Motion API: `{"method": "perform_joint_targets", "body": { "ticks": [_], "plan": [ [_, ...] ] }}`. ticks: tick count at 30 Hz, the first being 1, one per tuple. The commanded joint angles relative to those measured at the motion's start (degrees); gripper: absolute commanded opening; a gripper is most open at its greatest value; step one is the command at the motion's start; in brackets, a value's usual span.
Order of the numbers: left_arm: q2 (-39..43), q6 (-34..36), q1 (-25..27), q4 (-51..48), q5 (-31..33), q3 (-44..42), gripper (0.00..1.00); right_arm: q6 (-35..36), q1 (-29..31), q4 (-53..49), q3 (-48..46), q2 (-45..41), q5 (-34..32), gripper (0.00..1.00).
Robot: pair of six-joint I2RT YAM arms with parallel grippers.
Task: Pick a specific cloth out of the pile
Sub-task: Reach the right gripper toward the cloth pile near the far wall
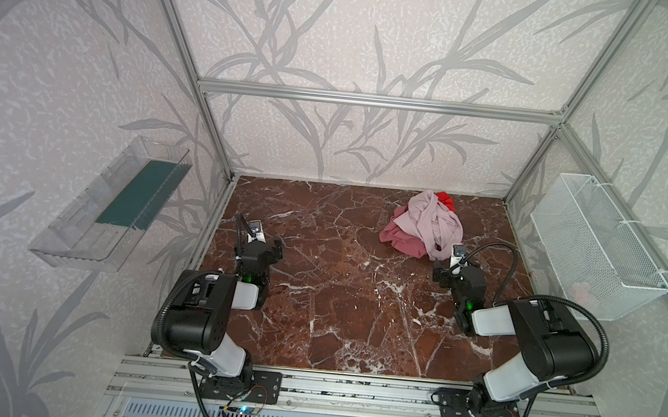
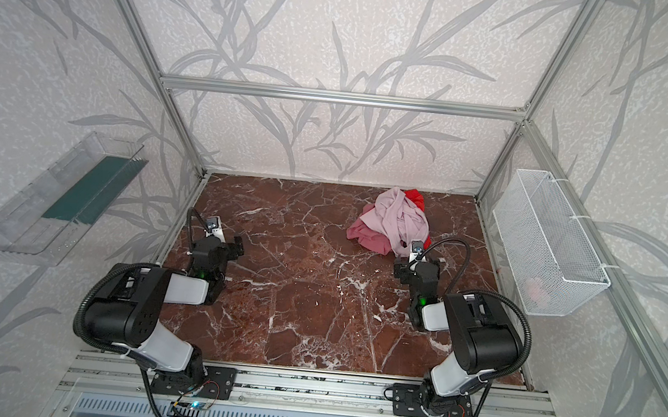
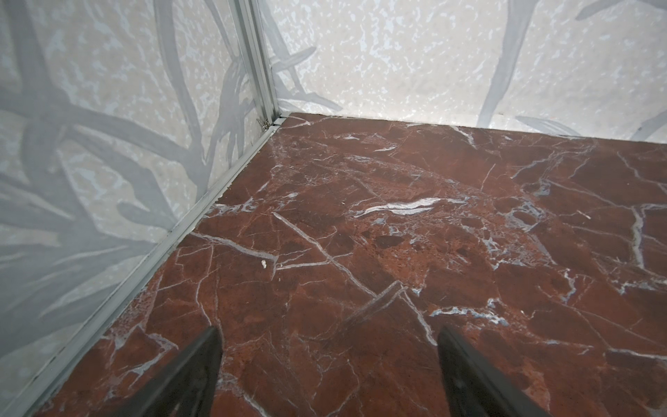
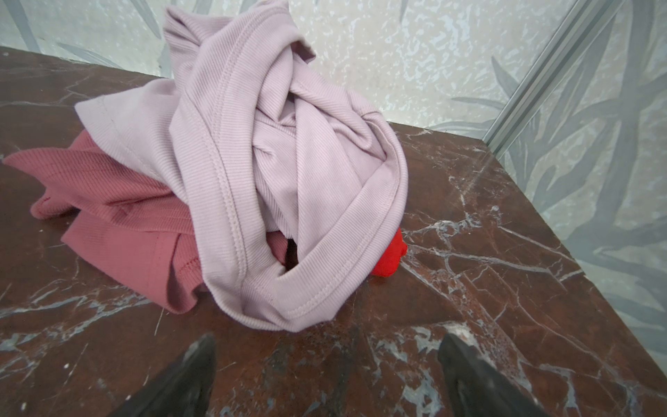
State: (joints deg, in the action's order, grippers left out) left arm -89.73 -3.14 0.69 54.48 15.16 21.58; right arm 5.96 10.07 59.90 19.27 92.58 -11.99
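Black jaws of the right gripper (image 4: 326, 343) stand wide and empty just short of the pile (image 1: 426, 227); the left gripper (image 3: 329, 332), equally wide, hangs over bare marble (image 3: 361, 252) well apart. We judge the cloth (image 4: 119, 202), dusty rose rib knit, light and limp: pinch its exposed hem. Its long axis follows the pile's near-left base, free end leftward, under the lilac cloth (image 4: 270, 162); the red cloth (image 1: 445, 198) shows behind.

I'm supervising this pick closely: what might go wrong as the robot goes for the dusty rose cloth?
1. The right gripper, open, faces the pale lilac cloth, which drapes over the dusty rose cloth; a straight reach would likely grab the wrong one.
2. The target is partly pinned underneath; pulling it may drag the lilac one and the red cloth along.
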Motion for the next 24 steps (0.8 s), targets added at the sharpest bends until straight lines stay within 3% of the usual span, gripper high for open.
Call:
{"method": "perform_joint_targets", "body": {
  "ticks": [1,4,7,11,18,24],
  "plan": [
    [2.08,0.46,0.32,0.1,1.83,-0.77,0.82,-0.12,0.04,2.23,-0.7,-2.41,-2.06,0.94],
    [9.47,0.65,0.7,-6.59,2.86,-0.58,0.78,0.03,0.77,-5.76,0.66,-8.84,-4.51,0.93],
    [16.82,0.26,1.14,-19.33,2.41,3.03,0.75,-0.95,3.04,-23.54,6.86,-17.36,-8.38,0.9],
    [22.52,-6.29,2.56,-36.19,-0.25,10.32,0.73,-6.07,4.88,-48.78,19.03,-23.73,-4.38,0.82],
    [22.06,-16.18,6.26,-56.38,-4.14,21.82,0.7,-8.74,16.05,-72.9,35.11,-18.25,-3.55,0.72],
    [20.92,-20.5,9.62,-64.01,-6.86,26.12,0.67,-13.01,22.8,-75.91,40.04,-9.7,0.47,0.61]
  ]
}}
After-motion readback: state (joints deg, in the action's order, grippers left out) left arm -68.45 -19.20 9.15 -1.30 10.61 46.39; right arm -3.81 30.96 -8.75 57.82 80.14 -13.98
